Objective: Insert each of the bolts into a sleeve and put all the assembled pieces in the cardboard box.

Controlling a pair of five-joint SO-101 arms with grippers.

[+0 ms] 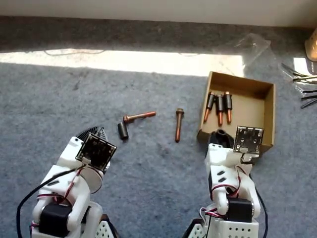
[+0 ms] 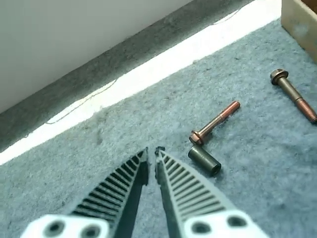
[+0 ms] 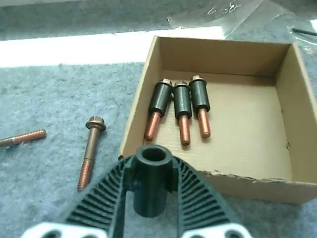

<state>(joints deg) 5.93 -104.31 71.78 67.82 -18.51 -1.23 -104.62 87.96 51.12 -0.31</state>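
Note:
Two copper bolts lie loose on the grey carpet: one (image 1: pixel 140 116) next to a black sleeve (image 1: pixel 122 130), the other (image 1: pixel 179 125) just left of the cardboard box (image 1: pixel 267 106). Three assembled bolt-and-sleeve pieces (image 1: pixel 219 105) lie side by side in the box. My right gripper (image 3: pixel 151 191) is shut on another black sleeve (image 3: pixel 150 178), held upright by the box's near left corner (image 1: pixel 220 135). My left gripper (image 2: pixel 152 153) is shut with nothing in it, hovering short of the loose sleeve (image 2: pixel 204 160) and its bolt (image 2: pixel 215 122).
A bright strip of light (image 1: pixel 124 62) runs across the floor behind the parts. A clear plastic bag (image 1: pixel 252 47) lies behind the box, and dark cable ties (image 1: pixel 302 79) lie at the right edge. Open carpet stretches between the two arms.

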